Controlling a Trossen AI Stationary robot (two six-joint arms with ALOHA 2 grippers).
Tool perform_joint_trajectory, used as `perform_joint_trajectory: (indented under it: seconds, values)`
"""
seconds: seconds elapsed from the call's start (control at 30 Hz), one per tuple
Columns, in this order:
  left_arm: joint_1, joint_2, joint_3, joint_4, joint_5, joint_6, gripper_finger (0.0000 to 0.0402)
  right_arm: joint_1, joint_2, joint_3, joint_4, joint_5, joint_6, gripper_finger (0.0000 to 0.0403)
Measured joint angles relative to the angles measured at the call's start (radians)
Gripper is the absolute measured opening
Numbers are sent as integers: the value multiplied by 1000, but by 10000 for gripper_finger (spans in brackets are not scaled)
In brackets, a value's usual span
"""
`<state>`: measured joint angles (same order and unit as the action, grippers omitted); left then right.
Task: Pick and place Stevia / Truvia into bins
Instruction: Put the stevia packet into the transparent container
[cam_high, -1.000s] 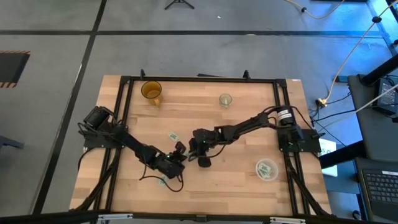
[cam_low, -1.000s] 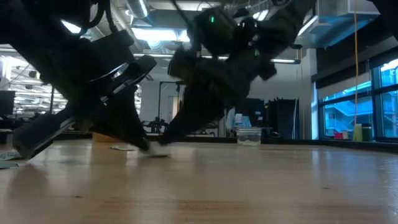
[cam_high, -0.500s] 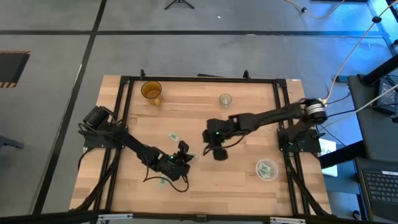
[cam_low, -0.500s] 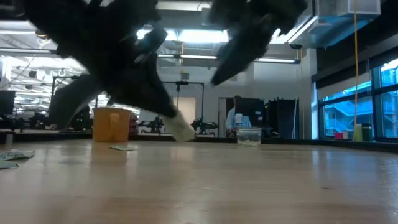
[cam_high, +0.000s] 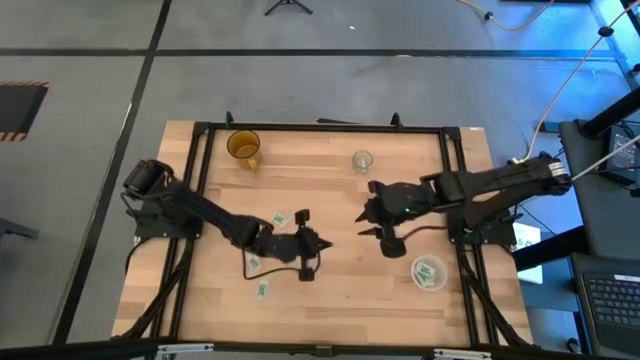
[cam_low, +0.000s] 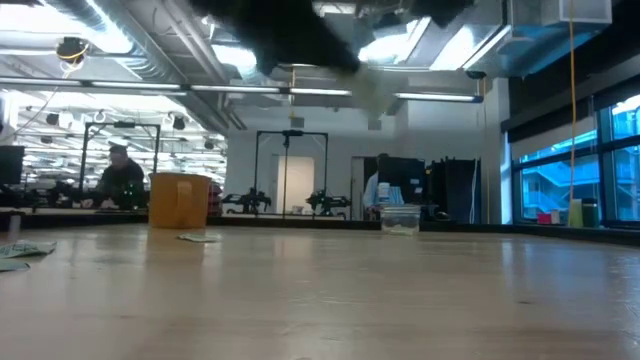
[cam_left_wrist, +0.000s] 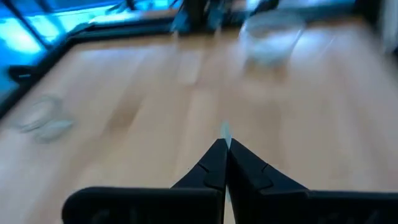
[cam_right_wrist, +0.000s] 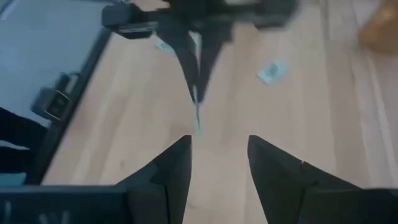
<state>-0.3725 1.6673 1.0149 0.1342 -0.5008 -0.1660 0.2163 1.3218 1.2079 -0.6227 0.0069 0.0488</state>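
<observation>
My left gripper (cam_high: 322, 245) is raised over the table's middle, shut on one white Stevia sachet (cam_left_wrist: 225, 132). In the low view that sachet (cam_low: 375, 92) hangs well above the wood. My right gripper (cam_high: 366, 222) hovers open just to the right, facing the left one and touching nothing; its fingers (cam_right_wrist: 177, 165) frame the held sachet (cam_right_wrist: 196, 107). Three more sachets lie flat on the table (cam_high: 279, 219), (cam_high: 252, 263), (cam_high: 262, 290). The clear round bin (cam_high: 429, 272) sits near the right front corner with packets inside. My left gripper pinches the sachet between its two fingertips; only a thin white edge (cam_left_wrist: 225, 129) pokes out past them. The sachet is lifted clear of the table and hangs below the gripper in the low view.
An amber cup (cam_high: 243, 146) and a small clear cup (cam_high: 362, 160) stand near the far edge. The black frame rails (cam_high: 200, 180) run along the table's sides. Bare wood lies between the grippers and the bin. A person (cam_low: 120, 178) is in the room behind.
My left gripper has risen off the table with the sachet and moved toward the right. My right gripper has drawn back toward the right edge and lifted as well. In the low view both arms have left the tabletop.
</observation>
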Motion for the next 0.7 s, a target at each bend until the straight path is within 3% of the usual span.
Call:
perform_joint_trajectory:
  seconds: [0.23, 0.7]
  values:
    - [67, -17, 0, 209, 164, -42, 2, 42, 29, 0, 87, 0, 22, 161]
    - [87, -17, 0, 251, 172, -40, 2, 43, 98, 0, 54, 0, 125, 161]
